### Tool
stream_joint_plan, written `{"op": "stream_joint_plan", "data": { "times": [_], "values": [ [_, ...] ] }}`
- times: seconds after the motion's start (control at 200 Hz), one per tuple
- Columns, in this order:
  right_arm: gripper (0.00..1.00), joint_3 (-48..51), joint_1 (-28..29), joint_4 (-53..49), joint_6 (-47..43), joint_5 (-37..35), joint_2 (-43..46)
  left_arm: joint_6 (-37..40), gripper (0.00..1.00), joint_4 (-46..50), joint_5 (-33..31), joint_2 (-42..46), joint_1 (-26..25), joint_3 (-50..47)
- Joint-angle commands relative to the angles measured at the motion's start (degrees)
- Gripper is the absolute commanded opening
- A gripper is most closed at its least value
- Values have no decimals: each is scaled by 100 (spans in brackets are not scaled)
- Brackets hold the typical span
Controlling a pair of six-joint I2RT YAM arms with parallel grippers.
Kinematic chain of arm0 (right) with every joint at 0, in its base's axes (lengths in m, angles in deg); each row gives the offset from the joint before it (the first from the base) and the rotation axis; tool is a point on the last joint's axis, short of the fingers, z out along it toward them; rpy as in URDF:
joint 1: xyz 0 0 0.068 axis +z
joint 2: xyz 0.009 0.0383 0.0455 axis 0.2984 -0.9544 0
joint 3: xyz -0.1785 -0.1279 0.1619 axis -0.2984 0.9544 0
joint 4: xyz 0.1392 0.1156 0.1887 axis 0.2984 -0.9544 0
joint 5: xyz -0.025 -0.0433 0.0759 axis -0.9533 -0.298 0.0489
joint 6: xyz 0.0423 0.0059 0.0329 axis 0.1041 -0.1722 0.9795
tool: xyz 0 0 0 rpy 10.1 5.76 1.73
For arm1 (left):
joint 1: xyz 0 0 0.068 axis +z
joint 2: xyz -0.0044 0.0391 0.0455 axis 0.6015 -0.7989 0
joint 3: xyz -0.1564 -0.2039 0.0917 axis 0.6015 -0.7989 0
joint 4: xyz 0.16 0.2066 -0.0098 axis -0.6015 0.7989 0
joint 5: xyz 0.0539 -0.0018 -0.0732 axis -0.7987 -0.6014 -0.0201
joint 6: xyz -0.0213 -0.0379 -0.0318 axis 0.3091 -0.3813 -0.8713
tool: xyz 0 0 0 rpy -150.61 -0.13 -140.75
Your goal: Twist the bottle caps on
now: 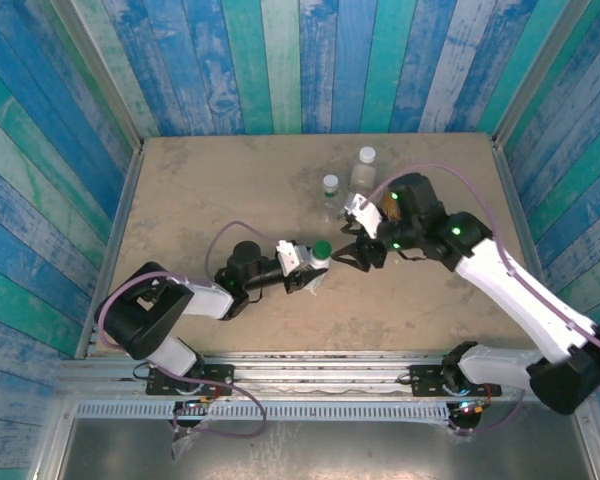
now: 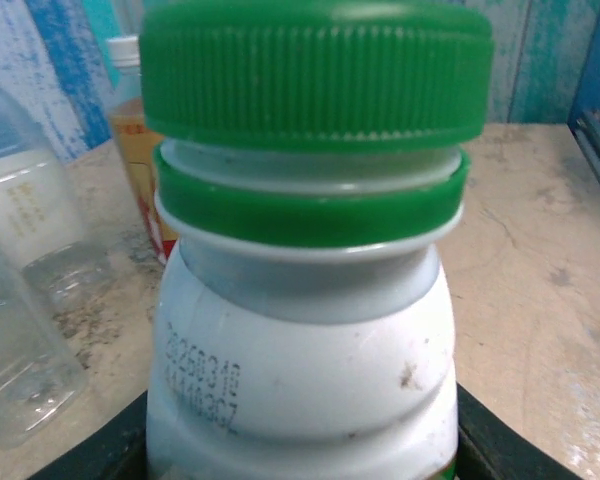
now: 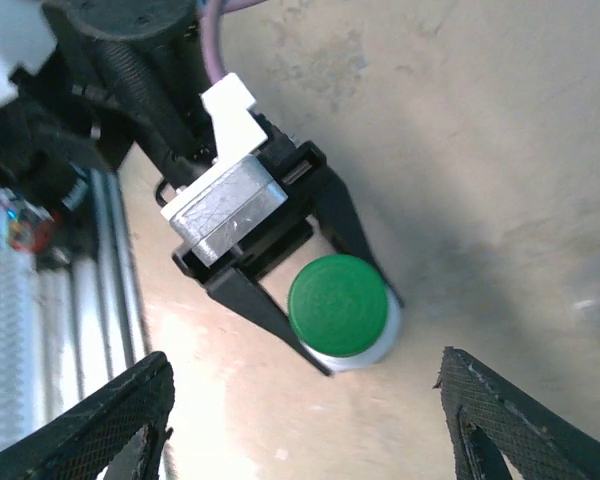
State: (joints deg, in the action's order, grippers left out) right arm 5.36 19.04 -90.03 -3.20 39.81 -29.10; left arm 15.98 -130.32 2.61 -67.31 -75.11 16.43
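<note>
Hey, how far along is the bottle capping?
White caps sit on the two clear bottles and the amber bottle. Left gripper holds the white bottle; its green cap is on with a gap showing beneath. Right gripper open near it. Left: tightening that cap.

We see a tan table top (image 1: 200, 200), mottled with darker smudges and pale scuffs. Walls of painted planks (image 1: 280, 60) stand on three sides of it, striped in blue, teal and washed white, the paint worn in patches. A bare metal post (image 1: 105, 80) runs along the left corner where side wall meets back wall. Along the near edge lies a silver aluminium rail (image 1: 320, 362), just below it a pale ribbed strip (image 1: 320, 408), and below that a grey metal sheet (image 1: 310, 450). From the left wrist we find the table (image 2: 540, 280) speckled with dark flecks, the plank wall (image 2: 540, 50) blurred behind it. From the right wrist the table (image 3: 460, 130) shows mottled patches
</note>
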Motion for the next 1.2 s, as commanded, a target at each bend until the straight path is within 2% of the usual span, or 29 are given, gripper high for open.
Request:
{"op": "stream_joint_plan", "data": {
  "times": [0.0,0.115,0.305,0.596,0.901,1.192],
  "values": [
    [72,202,165,-630,-1903,-623,589,540,52,1041,-114,263,-226,139],
    [72,70,354,-1112,-2822,-817,639,655,52,1396,-88,271,-453,267],
    [66,-179,737,-1453,-3262,-1070,136,650,52,1458,-39,383,-643,243],
    [54,-480,963,-1191,-3129,-1322,-586,736,52,1499,-41,419,-652,217],
    [51,-571,965,-1137,-3108,-1497,-879,771,53,1601,-66,545,-666,197],
    [41,-574,972,-1147,-3003,-1454,-963,771,53,1597,-61,554,-662,199]
  ]
}}
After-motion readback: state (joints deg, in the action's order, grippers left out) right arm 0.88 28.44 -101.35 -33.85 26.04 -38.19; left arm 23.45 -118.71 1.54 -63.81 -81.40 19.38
